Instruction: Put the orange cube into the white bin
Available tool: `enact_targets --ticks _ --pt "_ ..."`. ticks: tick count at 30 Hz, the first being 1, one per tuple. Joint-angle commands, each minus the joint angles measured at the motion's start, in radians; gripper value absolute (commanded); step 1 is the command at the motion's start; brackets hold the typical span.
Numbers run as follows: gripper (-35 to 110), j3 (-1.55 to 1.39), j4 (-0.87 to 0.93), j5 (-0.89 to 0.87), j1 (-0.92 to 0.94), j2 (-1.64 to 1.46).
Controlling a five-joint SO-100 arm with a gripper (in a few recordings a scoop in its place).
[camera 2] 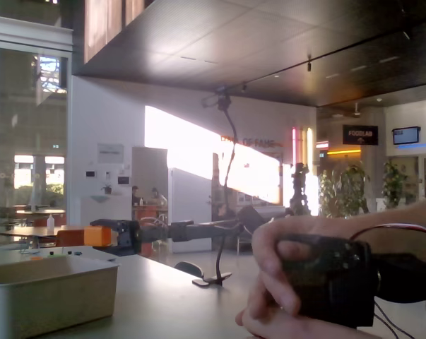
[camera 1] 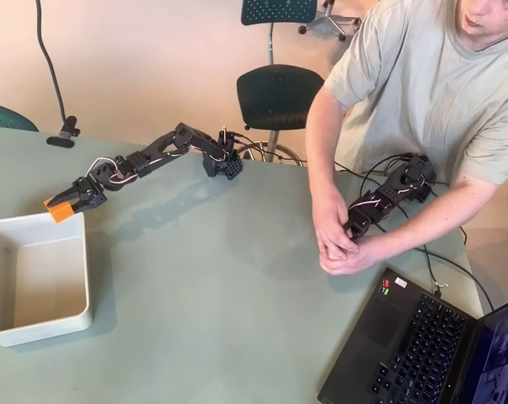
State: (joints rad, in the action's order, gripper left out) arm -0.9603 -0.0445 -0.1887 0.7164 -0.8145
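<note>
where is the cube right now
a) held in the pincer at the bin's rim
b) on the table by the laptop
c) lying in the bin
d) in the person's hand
a: the cube sits between the fingers of the pincer at the far rim of the bin; the fixed view shows it held above the bin.

One orange cube (camera 1: 61,211) sits at nine o'clock in the overhead view, held between the fingers of the one gripper (camera 1: 55,204). One white bin (camera 1: 78,316) lies at eight o'clock on the one grey-green table (camera 1: 211,320). One open laptop (camera 1: 414,345) is at five o'clock. Two dark swivel chairs stand at twelve o'clock, the nearer one (camera 1: 279,93) and another (camera 1: 277,10) behind it. One person (camera 1: 430,76) leans in at two o'clock.
</note>
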Motion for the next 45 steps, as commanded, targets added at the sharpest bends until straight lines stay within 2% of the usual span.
enact_targets --ticks 1,20,28,36,39,45 --pt "23 0.048 -0.032 -0.006 -0.011 -0.011" --pt "23 0.046 -0.037 -0.015 -0.074 0.063" --pt "23 0.049 -0.038 -0.328 -0.063 0.046" --pt "24 0.187 -0.037 -0.469 -0.057 0.06" --pt "29 0.193 -0.037 -0.457 -0.057 0.052" --pt "56 0.176 -0.026 -0.459 -0.072 0.066"
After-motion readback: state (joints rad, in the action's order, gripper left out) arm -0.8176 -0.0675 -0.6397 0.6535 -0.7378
